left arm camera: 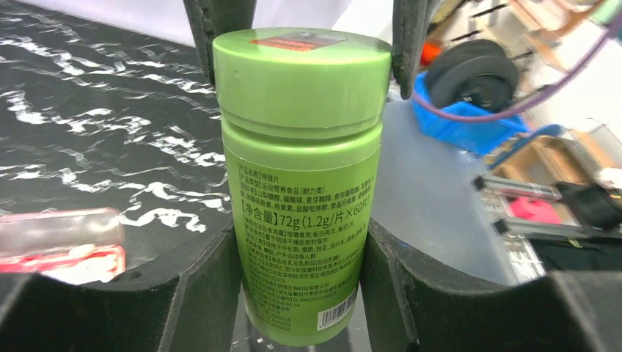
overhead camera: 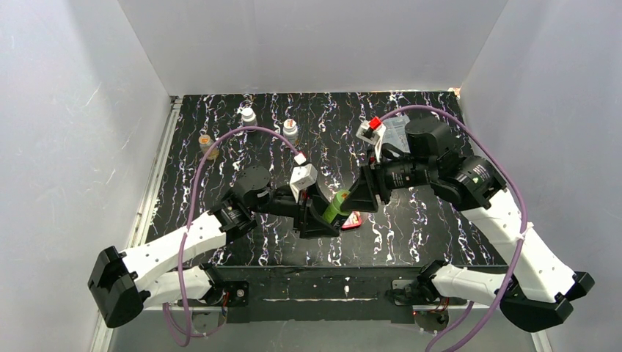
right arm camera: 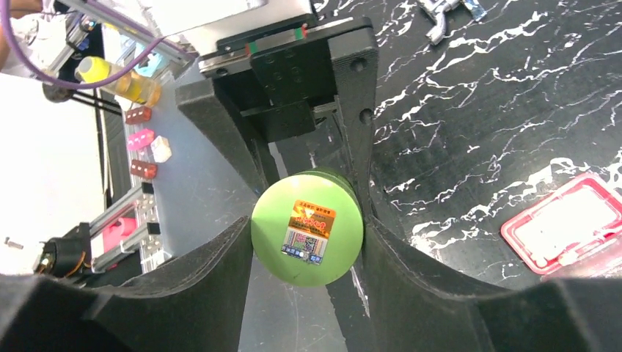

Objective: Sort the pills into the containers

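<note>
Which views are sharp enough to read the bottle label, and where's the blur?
Left wrist: bottle label sharp, case at lower left soft. Right wrist: cap sticker in focus, its print too fine to read. Top external: bottle too small to read.

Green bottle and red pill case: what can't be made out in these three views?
Green bottle contents: all views, opaque wall and shut cap hide them.
Red pill case compartments: top view, mostly behind the bottle and right gripper; left wrist view, blurred; right wrist view, cut by the frame edge.
Right gripper: whether it presses the cap or only flanks it.
Far small bottles: top view, labels too small.
</note>
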Motion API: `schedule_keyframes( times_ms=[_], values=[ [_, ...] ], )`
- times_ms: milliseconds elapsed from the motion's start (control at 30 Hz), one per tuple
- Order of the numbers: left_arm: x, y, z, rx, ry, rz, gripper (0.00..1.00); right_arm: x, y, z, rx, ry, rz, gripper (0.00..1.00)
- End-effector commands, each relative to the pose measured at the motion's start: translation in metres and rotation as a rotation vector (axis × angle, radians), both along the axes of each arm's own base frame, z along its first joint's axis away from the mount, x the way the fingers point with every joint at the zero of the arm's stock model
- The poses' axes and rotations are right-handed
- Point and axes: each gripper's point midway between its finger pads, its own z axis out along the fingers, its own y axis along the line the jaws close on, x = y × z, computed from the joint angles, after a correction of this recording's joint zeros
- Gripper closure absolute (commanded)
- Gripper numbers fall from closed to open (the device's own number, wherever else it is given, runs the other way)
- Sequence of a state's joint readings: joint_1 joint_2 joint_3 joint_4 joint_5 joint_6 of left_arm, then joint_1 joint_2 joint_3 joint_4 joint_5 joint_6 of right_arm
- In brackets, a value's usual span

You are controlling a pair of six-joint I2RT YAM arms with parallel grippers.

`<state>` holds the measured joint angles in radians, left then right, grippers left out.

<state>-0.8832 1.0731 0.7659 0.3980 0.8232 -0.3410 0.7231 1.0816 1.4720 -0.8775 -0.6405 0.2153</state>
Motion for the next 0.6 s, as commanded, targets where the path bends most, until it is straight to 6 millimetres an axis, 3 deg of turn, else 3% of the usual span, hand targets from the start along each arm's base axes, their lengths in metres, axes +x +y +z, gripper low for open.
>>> schedule_keyframes(
  times_ms=[0, 167, 300, 467, 567],
  values=[
    [0.051, 0.003, 0.018, 0.020, -0.146, 0.272, 1.00, 0.016, -0.001, 0.003, -0.050, 0.029, -0.113, 0.52],
    [0.085, 0.011, 0.021, 0.059, -0.225, 0.462, 1.00, 0.034, 0.003, -0.007, -0.120, 0.164, -0.265, 0.55],
    [0.101, 0.014, 0.022, 0.092, -0.295, 0.563, 1.00, 0.050, 0.005, -0.020, -0.170, 0.239, -0.397, 0.57],
    [0.115, 0.015, 0.018, 0.158, -0.397, 0.664, 1.00, 0.062, 0.009, -0.027, -0.173, 0.301, -0.503, 0.57],
    [0.117, 0.014, 0.016, 0.187, -0.436, 0.687, 1.00, 0.066, 0.012, -0.028, -0.164, 0.315, -0.529, 0.49]
  ],
)
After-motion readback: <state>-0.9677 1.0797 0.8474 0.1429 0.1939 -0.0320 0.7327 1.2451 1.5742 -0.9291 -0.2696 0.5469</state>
